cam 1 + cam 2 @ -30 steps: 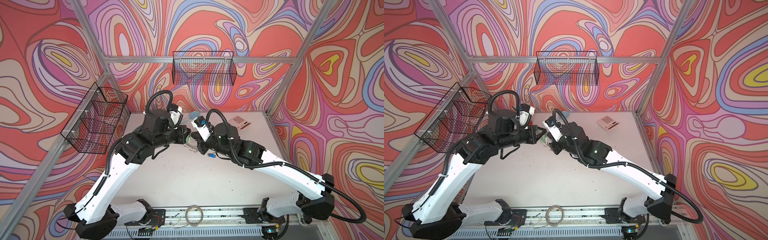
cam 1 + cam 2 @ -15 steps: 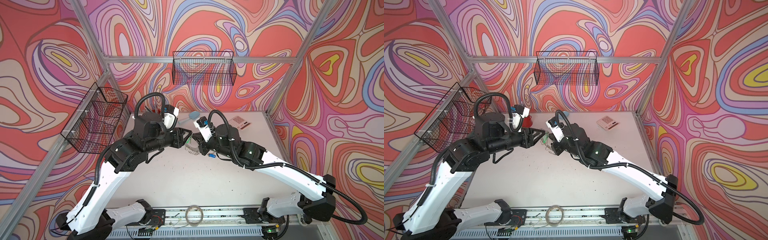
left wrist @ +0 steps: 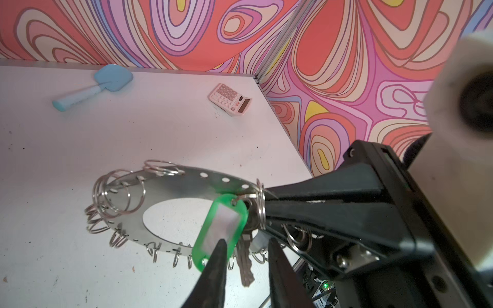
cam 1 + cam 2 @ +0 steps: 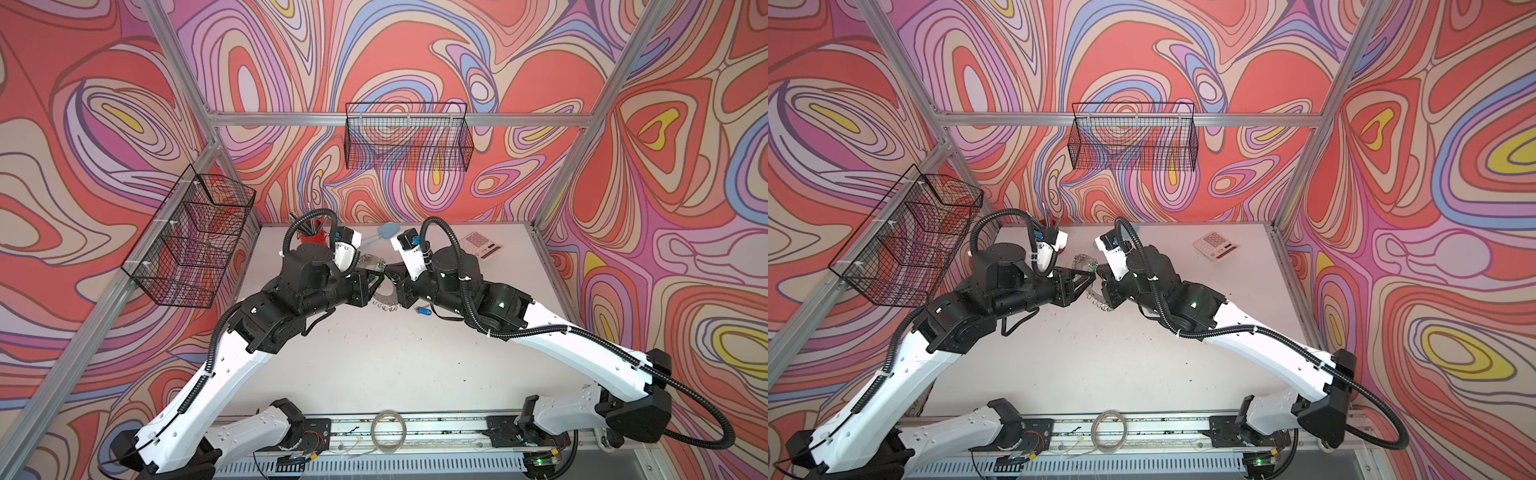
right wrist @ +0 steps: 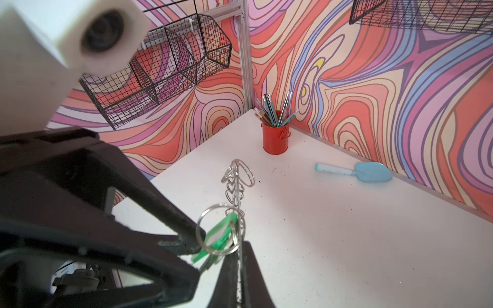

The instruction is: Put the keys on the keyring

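My right gripper (image 5: 241, 248) is shut on the rim of the keyring (image 3: 170, 186), a grey disc fringed with small wire rings, seen edge-on in the right wrist view. It holds the keyring above the table, and both top views show it (image 4: 376, 266) (image 4: 1084, 264). One of the keys, with a green tag (image 3: 221, 226), hangs from a ring at the held rim. Its metal blade (image 3: 245, 264) dangles between the parted fingers of my open left gripper (image 3: 246, 241), one fingertip overlapping the tag. The blue-tagged key (image 4: 423, 309) lies on the table under the right arm.
A red cup of pens (image 5: 275, 138) stands in the back corner, with a light blue spatula (image 5: 368, 172) beside it. A calculator (image 3: 232, 98) lies at the back right. Wire baskets (image 4: 191, 241) hang on the walls. A thin plain hoop (image 4: 388, 430) rests on the front rail.
My left arm drew back to the left, then came in again to the keyring. The right arm has held the keyring almost still.
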Motion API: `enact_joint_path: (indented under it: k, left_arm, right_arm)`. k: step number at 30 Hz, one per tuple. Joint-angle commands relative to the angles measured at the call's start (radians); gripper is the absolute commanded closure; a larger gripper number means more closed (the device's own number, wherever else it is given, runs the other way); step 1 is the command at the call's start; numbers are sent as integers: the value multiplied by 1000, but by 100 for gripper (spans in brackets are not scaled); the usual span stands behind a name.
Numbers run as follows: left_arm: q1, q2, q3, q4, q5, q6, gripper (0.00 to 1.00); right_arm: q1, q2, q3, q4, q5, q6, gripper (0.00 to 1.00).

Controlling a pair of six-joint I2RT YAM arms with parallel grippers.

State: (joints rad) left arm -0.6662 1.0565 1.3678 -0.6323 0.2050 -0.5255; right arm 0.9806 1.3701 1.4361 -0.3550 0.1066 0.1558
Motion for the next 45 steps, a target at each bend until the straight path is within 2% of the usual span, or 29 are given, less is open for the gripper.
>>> enact_joint_path:
  k: [1,14,19,30,34,35,40,45]
  left_arm:
    - [0,-29,-23,86,-14,0,70]
    - [0,-20,-22,123,-31,11,74]
    - [0,-14,-16,130,-53,10,82]
    - [0,-2,0,134,-60,13,82]
    - [0,1,8,122,-66,8,96]
    - [1,4,15,113,-75,4,100]
    - [2,30,107,-12,-60,39,100]
    - [9,111,304,-301,-5,112,100]
  right_arm:
    - [-3,-11,3,61,2,23,100]
    - [-2,3,-3,71,-20,21,100]
    - [-3,1,-9,77,-21,21,100]
    - [-3,-11,-26,82,-25,18,100]
    - [-3,-14,-31,85,-25,18,100]
    - [-2,-15,-32,86,-23,17,100]
    - [-3,-15,-38,79,9,-4,100]
    - [-3,-24,-55,79,77,-78,100]
